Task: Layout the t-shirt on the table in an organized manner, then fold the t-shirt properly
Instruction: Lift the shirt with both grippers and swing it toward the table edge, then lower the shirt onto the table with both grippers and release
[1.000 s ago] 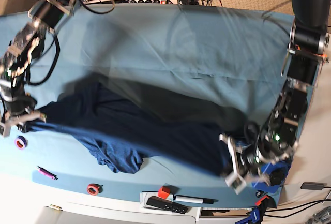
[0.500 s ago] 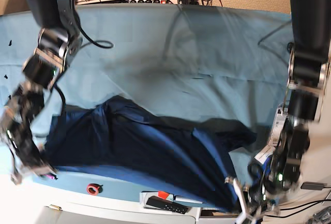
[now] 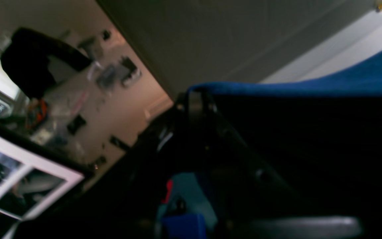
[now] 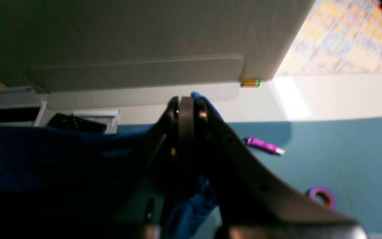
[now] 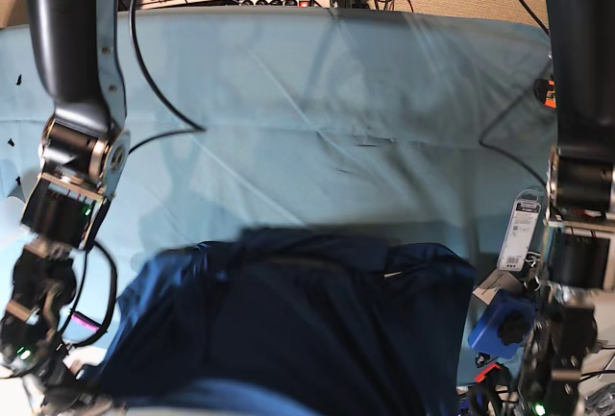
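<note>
The t-shirt (image 5: pixel 288 325) is viewed first from the base camera: it hangs as a broad dark navy sheet across the near edge of the table (image 5: pixel 317 99), stretched between the two arms, its top edge rising slightly toward the centre. The far portion of the table's teal cloth lies bare and creased. The gripper tips of both arms lie at or below the lower frame border, so this view does not show the jaws.

Left wrist view: the left gripper (image 3: pixel 194 99) has its jaws pressed together on a corner of the t-shirt (image 3: pixel 310 86). From the pinch, the fabric edge runs taut toward the right of the frame. The picture is blurred and the lower half is dark.

Right wrist view: the right gripper (image 4: pixel 186 103) is likewise clamped on the t-shirt (image 4: pixel 28 149), with a small blue fold protruding above the closed tips. The fabric extends to the left. On the table (image 4: pixel 343 156) beyond lie a purple marker (image 4: pixel 264 146) and a purple tape roll (image 4: pixel 322 196), apart from each other, near the white edge.
</note>
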`<state>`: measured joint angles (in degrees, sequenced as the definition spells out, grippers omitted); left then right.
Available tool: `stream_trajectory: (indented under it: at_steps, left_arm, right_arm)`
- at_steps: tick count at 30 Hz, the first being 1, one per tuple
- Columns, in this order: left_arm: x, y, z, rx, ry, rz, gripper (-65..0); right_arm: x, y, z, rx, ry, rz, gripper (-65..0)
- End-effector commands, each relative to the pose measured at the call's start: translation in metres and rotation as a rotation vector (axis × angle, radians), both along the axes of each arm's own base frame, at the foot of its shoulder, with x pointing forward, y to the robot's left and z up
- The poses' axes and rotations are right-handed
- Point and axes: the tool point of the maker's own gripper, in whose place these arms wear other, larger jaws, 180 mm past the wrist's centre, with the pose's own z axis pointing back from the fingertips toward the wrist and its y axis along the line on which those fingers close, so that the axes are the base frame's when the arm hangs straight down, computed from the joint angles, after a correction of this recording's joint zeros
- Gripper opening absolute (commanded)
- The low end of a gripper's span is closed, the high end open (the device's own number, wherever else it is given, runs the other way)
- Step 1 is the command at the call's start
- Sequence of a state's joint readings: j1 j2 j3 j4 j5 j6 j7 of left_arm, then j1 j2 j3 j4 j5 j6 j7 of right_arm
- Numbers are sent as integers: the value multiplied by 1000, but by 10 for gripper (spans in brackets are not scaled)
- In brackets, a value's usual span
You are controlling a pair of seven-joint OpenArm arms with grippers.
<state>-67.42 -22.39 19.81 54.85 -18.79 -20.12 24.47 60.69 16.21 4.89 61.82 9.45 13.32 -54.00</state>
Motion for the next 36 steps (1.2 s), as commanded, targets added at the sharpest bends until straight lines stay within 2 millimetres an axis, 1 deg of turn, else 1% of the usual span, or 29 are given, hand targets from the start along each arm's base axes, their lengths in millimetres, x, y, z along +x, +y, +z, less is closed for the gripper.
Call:
stream_trajectory:
  at_steps: [1, 4, 7, 9, 13, 15, 17, 20, 26, 30, 34, 36]
  left_arm:
    - [-1, 3, 43, -25, -85, -2, -650]
    - [-4, 3, 50, -2, -79, -24, -650]
    - [-5, 8, 51, -19, -72, -27, -650]
    - [-6, 13, 47, -28, -51, -21, -650]
    - [-11, 24, 30, -42, 3, -38, -650]
    - [-14, 34, 23, -50, 32, -37, -650]
    - [-17, 46, 14, -57, 61, -27, -650]
    - [-24, 64, -6, -59, 120, -18, -650]
    - [-48, 95, -49, -91, 241, -57, -650]
    - [-67, 104, -81, -115, 333, -99, -650]
    - [-78, 112, -101, -133, 376, -104, -650]
    - [-81, 116, -106, -132, 401, -95, -650]
  right_arm:
    - [1, -4, 41, -10, -97, -4, -650]
    - [1, -6, 47, -22, -105, -14, -650]
    - [0, -8, 44, -32, -92, -22, -650]
    - [-1, -9, 38, -32, -70, -24, -650]
    - [-3, -11, 22, -35, -25, -27, -650]
    - [-4, -12, 15, -35, -5, -26, -650]
    - [-5, -10, 6, -41, 17, -17, -650]
    - [-8, -8, -11, -51, 66, -1, -650]
    - [-17, -9, -51, -59, 169, 12, -650]
    - [-23, -8, -71, -32, 207, 26, -650]
    - [-29, 2, -91, 0, 259, 79, -650]
    - [-34, 7, -101, 4, 291, 110, -650]
